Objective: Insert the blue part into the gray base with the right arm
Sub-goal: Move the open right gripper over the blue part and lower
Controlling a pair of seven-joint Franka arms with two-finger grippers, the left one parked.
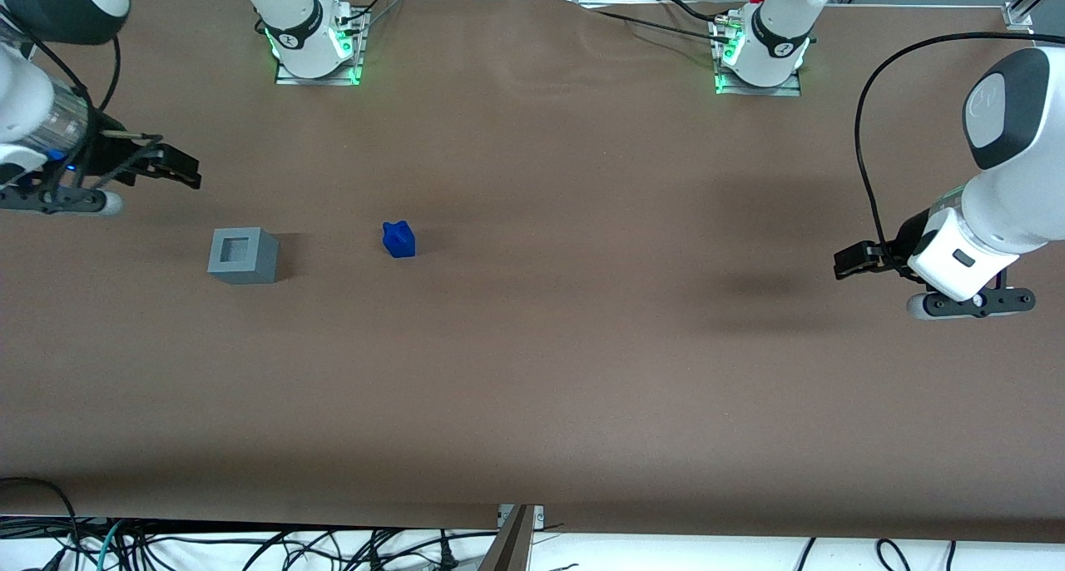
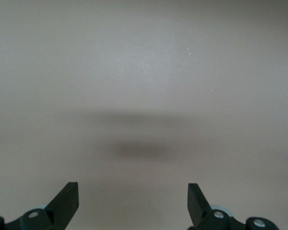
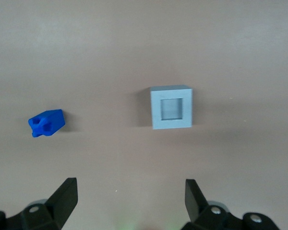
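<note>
Blue part [image 3: 46, 122] apart from (spread) fingers [image 3: 65, 199].

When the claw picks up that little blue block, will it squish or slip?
Probably no squishing: the blue part looks like hard, solid plastic. It seems small and light, so a nudge might slide or tip it on the smooth table. Its bumpy top could make the grip uneven. The open claw hangs apart from it, near the gray base.

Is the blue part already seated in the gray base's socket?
No: the blue part lies on the table apart from the gray base, and the open end effector holds nothing.
</note>
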